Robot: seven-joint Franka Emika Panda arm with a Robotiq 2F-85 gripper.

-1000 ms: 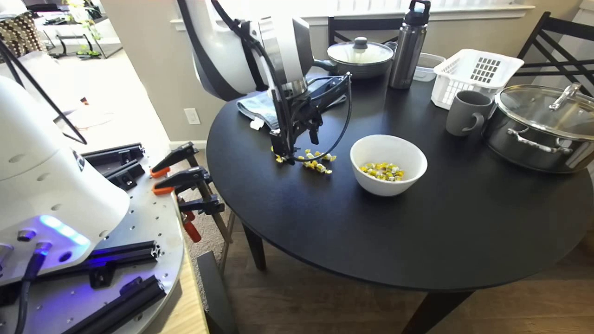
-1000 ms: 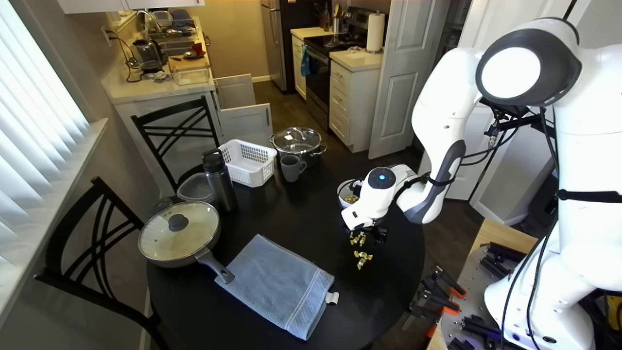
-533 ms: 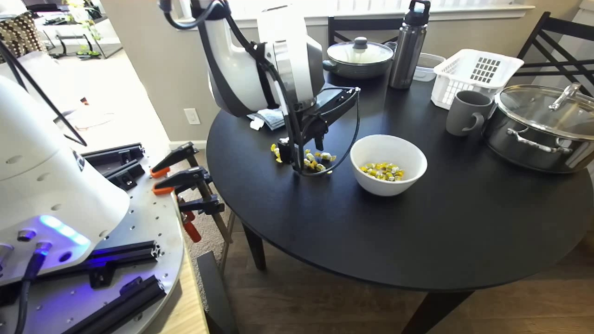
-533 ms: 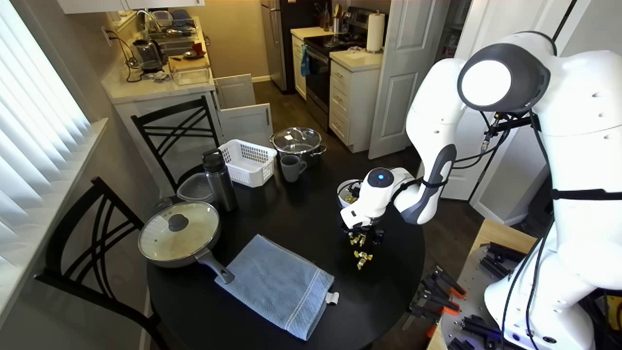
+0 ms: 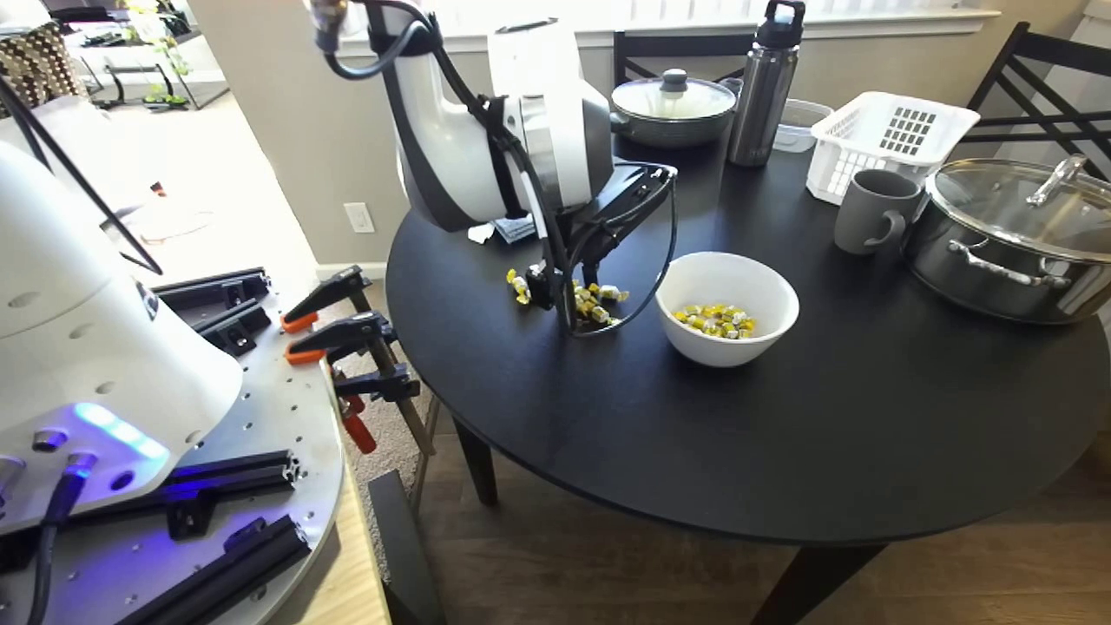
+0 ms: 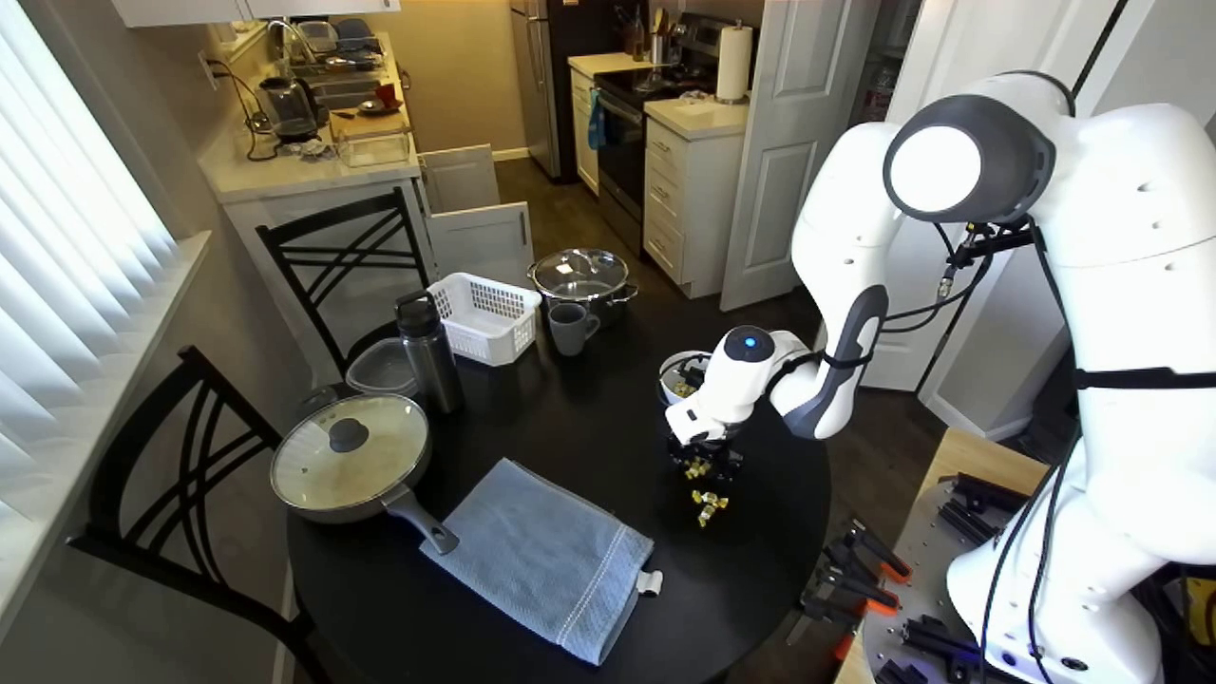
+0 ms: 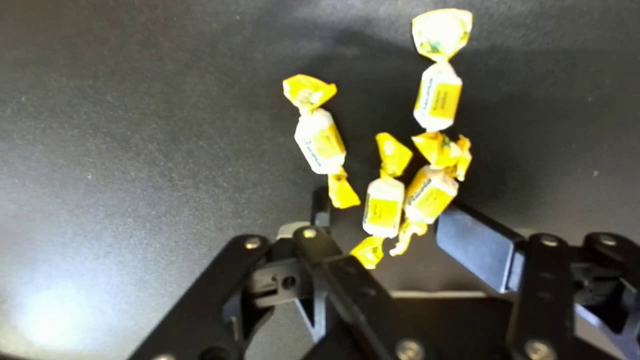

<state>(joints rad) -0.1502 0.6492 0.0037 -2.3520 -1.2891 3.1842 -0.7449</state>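
The left candy (image 7: 383,207) and the right candy (image 7: 431,194), yellow-and-white wrapped, print apparently Ricola, lie side by side on the black table (image 5: 781,451) between the fingertips of the claw (image 7: 385,210). Its fingers stand apart; the right candy sits just beside the right pad (image 7: 472,245), contact uncertain. Just ahead of the fingertips lie a third candy (image 7: 320,141), leftward, and a fourth candy (image 7: 438,97), its twisted tail meeting the right candy's. Near the claw are a white bowl (image 5: 755,278) holding more candies (image 5: 716,321) and a blue towel (image 6: 546,560); a gray mug (image 6: 570,330) stands well apart from it.

Candies at differing angles could take a squeeze unevenly, and one might skid out. The meeting tails might drag the fourth candy along. A fingertip pressed too low might scrape the table.
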